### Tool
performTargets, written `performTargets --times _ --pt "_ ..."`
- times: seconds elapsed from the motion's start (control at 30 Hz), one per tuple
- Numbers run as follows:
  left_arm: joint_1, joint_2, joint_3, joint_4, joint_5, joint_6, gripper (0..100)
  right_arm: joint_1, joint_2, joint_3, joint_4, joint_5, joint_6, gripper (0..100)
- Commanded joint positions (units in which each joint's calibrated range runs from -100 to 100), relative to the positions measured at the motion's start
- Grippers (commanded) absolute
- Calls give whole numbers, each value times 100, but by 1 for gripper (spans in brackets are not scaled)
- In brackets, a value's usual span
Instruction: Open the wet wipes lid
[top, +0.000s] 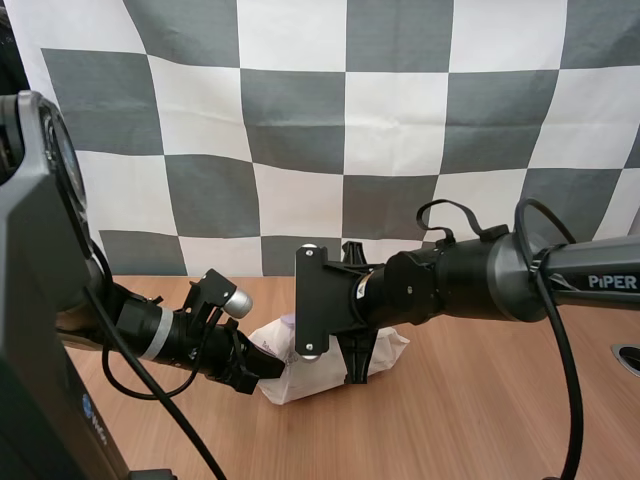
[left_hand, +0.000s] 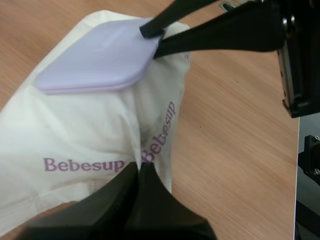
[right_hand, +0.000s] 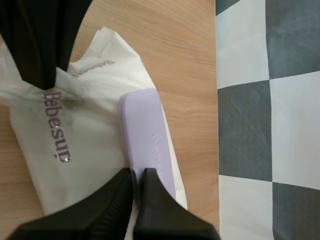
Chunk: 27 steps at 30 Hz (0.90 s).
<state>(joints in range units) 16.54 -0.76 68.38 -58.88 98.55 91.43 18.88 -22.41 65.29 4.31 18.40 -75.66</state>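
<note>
Left wrist view, starting right at the tips: shows the left gripper (left_hand: 139, 169) with its fingers squeezed together, pinching a wrinkled fold of the wet wipes pack (left_hand: 75, 130) just beside the purple "Bebesup" print. Looks clamped on the wrapper rather than on air, going by the creases running into the tips. Further along the pack, shows the right gripper (left_hand: 154, 36) nipping one corner of the lilac lid (left_hand: 100, 60), one finger over the edge and one under it.

Right wrist view, same story from the other side: shows that gripper's fingers almost together, with the lid's edge caught in the thin gap between them. Can't really tell if the lid is lifted off the wrapper at all or just lying on it. Also shows the other gripper's dark tips dug into the crumpled end of the pack, next to the print.

High view for the bigger picture: puts the pack on the wooden table (top: 480, 400), roughly mid-table, held between the two grippers. Has the left arm (top: 150, 335) reaching in low from the near left to the pack's left end, and the right arm (top: 470, 280) coming across from the right, wrist turned down over the pack's right part.
</note>
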Motion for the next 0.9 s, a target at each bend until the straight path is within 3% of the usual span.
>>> performTargets --times 0.0,0.37,0.87 --pt "-5 6 4 30 -104 -2 0 2 -9 -98 2 -53 24 0" --pt "-5 6 4 118 -422 -2 0 -8 16 -322 2 -131 241 0" --pt "-5 6 101 324 -607 14 0 -339 16 -322 6 -772 267 0"
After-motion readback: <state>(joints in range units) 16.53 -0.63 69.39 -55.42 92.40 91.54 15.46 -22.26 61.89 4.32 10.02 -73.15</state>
